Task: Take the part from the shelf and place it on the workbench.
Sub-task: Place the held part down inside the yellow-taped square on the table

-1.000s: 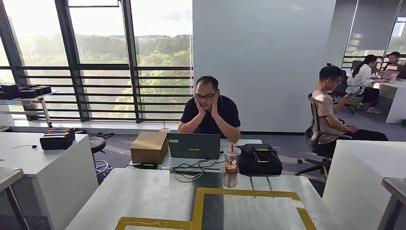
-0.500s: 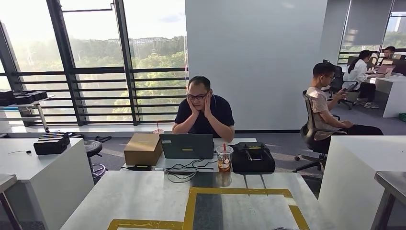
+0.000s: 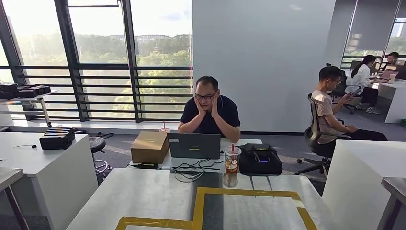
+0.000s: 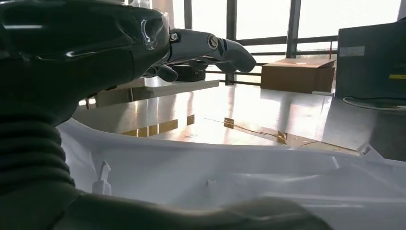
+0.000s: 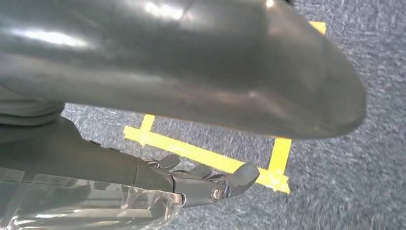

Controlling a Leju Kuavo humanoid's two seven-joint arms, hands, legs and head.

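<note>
Head view: a grey counter (image 3: 143,196) with yellow tape outlines (image 3: 249,193) stands before a person (image 3: 209,112) at a laptop (image 3: 194,145), with a cardboard box (image 3: 150,147), an iced drink cup (image 3: 231,159) and a black bag (image 3: 260,161); no writing is readable.

Left wrist view: the left hand (image 4: 201,50) hovers above a white moulded part (image 4: 230,177) lying at the counter's edge, fingers (image 4: 234,50) extended and apart, holding nothing.

Right wrist view: the right hand (image 5: 201,182) hangs over grey carpet (image 5: 344,182) with yellow tape lines (image 5: 191,153), fingers loosely extended and empty.
</note>
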